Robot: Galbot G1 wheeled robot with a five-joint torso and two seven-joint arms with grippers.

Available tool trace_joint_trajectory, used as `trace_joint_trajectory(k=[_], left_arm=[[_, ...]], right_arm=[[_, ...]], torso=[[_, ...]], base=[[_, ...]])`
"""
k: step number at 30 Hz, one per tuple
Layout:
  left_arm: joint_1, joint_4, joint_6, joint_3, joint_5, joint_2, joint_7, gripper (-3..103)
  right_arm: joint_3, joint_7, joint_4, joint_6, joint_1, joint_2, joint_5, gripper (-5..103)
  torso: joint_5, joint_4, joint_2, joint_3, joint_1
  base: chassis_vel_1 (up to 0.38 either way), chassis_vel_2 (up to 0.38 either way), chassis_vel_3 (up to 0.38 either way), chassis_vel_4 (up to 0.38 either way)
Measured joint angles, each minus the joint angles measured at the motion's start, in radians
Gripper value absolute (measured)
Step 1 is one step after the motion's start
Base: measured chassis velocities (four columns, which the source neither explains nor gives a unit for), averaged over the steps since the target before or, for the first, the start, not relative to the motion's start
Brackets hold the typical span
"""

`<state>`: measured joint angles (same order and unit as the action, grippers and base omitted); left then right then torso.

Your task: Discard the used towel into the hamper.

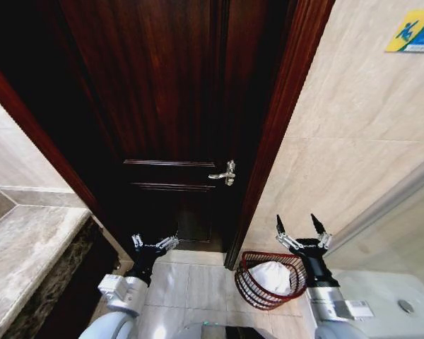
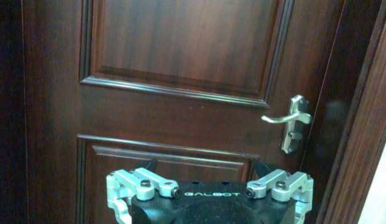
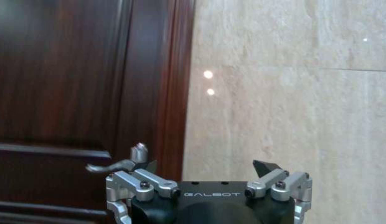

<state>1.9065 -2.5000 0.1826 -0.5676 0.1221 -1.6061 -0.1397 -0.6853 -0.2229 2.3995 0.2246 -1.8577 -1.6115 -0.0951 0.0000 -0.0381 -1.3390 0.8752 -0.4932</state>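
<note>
**Towel in hamper; both hands spread and empty, facing the door**

Hamper (image 1: 268, 281): small round basket of dark reddish-brown openwork wire, thin ribs, tapering toward the base. Stands on the pale tiled floor (image 1: 191, 282), near the foot of the dark wood door frame (image 1: 283, 120) and close to the beige stone wall (image 1: 353, 127). Inside lies the towel (image 1: 274, 277), white, soft, bunched into a loose mound below the rim.

Right hand (image 1: 299, 224): raised above the hamper's far right rim, apart from it, holding nothing. Its two black pointed fingers are spread wide, tips up. In the right wrist view the same hand (image 3: 209, 167) points at the seam between door frame and polished stone wall; silver knuckle brackets on a black body.

Left hand (image 1: 155, 242): raised well above the floor, well to the left of the hamper, aimed at the door (image 1: 169, 106). Fingers spread, nothing between them. In the left wrist view this hand (image 2: 205, 168) faces the middle of the door.

Door: dark glossy mahogany-toned wood, raised rectangular panels with moulded edges. Lever handle (image 1: 225, 174) of bright silver metal on an upright backplate, on the door's right edge.

Left of the robot: a marble-like tabletop (image 1: 28, 247), grey-beige, veined, with a raised rim.
</note>
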Motion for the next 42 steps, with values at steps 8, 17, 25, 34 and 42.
trace_joint_trajectory(k=[8, 17, 25, 34, 42], left_arm=[[0.000, 0.000, 0.000, 0.000, 0.000, 0.000, 0.000, 100], [0.000, 0.000, 0.000, 0.000, 0.000, 0.000, 0.000, 100], [0.000, 0.000, 0.000, 0.000, 0.000, 0.000, 0.000, 100], [0.000, 0.000, 0.000, 0.000, 0.000, 0.000, 0.000, 100], [0.000, 0.000, 0.000, 0.000, 0.000, 0.000, 0.000, 100]], right_arm=[[0.012, -0.009, -0.003, 0.017, -0.012, 0.002, -0.020, 100], [0.013, -0.008, -0.001, 0.022, -0.006, 0.003, -0.013, 100], [0.013, -0.004, -0.014, 0.026, -0.009, 0.003, -0.029, 100], [0.007, -0.006, -0.021, 0.018, -0.008, 0.003, -0.060, 100], [0.011, -0.006, -0.018, 0.008, -0.005, 0.003, -0.072, 100]], torso=[[0.0000, 0.0001, 0.000, 0.000, 0.000], [0.0000, 0.0001, 0.000, 0.000, 0.000], [0.0000, 0.0000, 0.000, 0.000, 0.000], [0.0000, 0.0001, 0.000, 0.000, 0.000], [0.0000, 0.0000, 0.000, 0.000, 0.000]], base=[[0.000, 0.000, 0.000, 0.000], [0.000, 0.000, 0.000, 0.000], [0.000, 0.000, 0.000, 0.000], [0.000, 0.000, 0.000, 0.000], [0.018, -0.021, -0.014, 0.014]])
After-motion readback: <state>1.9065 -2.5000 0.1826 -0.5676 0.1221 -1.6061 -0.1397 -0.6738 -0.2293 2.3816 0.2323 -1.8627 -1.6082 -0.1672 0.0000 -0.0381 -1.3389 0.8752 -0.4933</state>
